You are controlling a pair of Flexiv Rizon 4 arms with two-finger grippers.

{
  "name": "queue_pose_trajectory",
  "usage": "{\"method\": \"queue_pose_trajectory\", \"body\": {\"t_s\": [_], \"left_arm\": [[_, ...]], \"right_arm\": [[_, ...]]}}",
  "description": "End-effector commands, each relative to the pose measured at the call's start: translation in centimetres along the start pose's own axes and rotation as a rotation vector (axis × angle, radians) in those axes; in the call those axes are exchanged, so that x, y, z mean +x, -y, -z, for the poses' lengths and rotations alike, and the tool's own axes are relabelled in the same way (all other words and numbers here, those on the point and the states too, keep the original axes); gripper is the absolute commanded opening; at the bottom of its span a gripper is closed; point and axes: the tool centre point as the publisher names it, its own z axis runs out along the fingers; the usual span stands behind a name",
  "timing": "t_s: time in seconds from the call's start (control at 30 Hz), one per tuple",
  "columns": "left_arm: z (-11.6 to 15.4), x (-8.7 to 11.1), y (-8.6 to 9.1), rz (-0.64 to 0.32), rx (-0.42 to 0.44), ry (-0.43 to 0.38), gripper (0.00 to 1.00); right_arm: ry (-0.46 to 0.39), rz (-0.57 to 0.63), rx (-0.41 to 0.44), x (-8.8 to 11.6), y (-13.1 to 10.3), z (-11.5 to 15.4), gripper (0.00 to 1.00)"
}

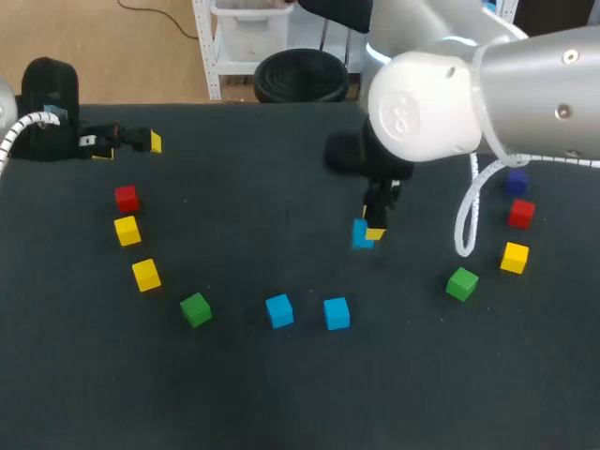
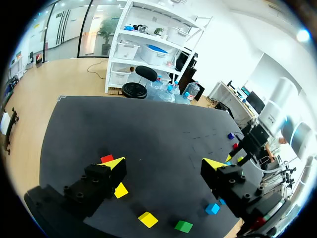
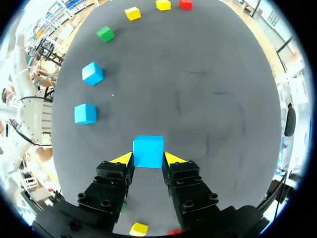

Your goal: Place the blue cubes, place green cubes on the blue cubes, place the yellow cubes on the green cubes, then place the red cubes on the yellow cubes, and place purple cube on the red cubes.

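My right gripper [image 1: 372,226] is shut on a blue cube [image 1: 361,233] near the middle of the dark mat; the wrist view shows the cube [image 3: 148,151] pinched between both yellow tips of the gripper [image 3: 147,159]. Whether it rests on the mat is unclear. Two more blue cubes [image 1: 278,310] [image 1: 336,313] lie side by side nearer the front. A green cube [image 1: 195,308], two yellow cubes [image 1: 145,274] [image 1: 127,230] and a red cube [image 1: 127,198] arc up the left side. On the right lie green [image 1: 461,283], yellow [image 1: 514,257], red [image 1: 521,214] and purple [image 1: 517,183] cubes. My left gripper [image 1: 139,141] stands open and empty at the far left [image 2: 163,166].
My right arm's large white body [image 1: 441,94] hangs over the back right of the mat [image 1: 281,187], with a white cable loop [image 1: 466,220] dangling near the right-hand cubes. The mat's front edge lies below the two blue cubes.
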Motion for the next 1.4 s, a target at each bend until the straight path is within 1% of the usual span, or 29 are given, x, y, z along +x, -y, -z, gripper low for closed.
{"method": "queue_pose_trajectory", "body": {"t_s": [0.03, 0.17, 0.37, 0.53, 0.77, 0.9, 1.07, 1.2, 1.4], "left_arm": [[0.0, 0.1, -0.2, -0.002, 0.012, 0.006, 1.0], [0.0, 0.1, -0.2, -0.002, 0.012, 0.006, 1.0], [0.0, 0.1, -0.2, -0.002, 0.012, 0.006, 1.0], [0.0, 0.1, -0.2, -0.002, 0.012, 0.006, 1.0], [0.0, 0.1, -0.2, -0.002, 0.012, 0.006, 1.0], [0.0, 0.1, -0.2, -0.002, 0.012, 0.006, 1.0], [0.0, 0.1, -0.2, -0.002, 0.012, 0.006, 1.0], [0.0, 0.1, -0.2, -0.002, 0.012, 0.006, 1.0], [0.0, 0.1, -0.2, -0.002, 0.012, 0.006, 1.0]], "right_arm": [[0.004, 0.023, 0.018, 0.2, -1.5, -0.3, 0.0], [-0.022, 0.041, 0.026, 0.1, -1.8, -0.9, 0.0], [-0.051, 0.045, 0.017, 0.6, -1.7, -2.3, 0.0], [-0.066, 0.027, 0.033, 0.7, -0.8, -2.9, 0.0], [-0.084, 0.007, 0.051, 1.2, 0.0, -3.0, 0.0], [-0.095, 0.0, 0.051, 1.7, 0.1, -3.1, 0.0], [-0.097, -0.018, 0.052, 2.2, 0.8, -3.1, 0.0], [-0.1, -0.02, 0.067, 2.1, 1.6, -2.9, 0.0], [-0.097, -0.012, 0.092, 1.4, 2.4, -2.4, 0.0]]}}
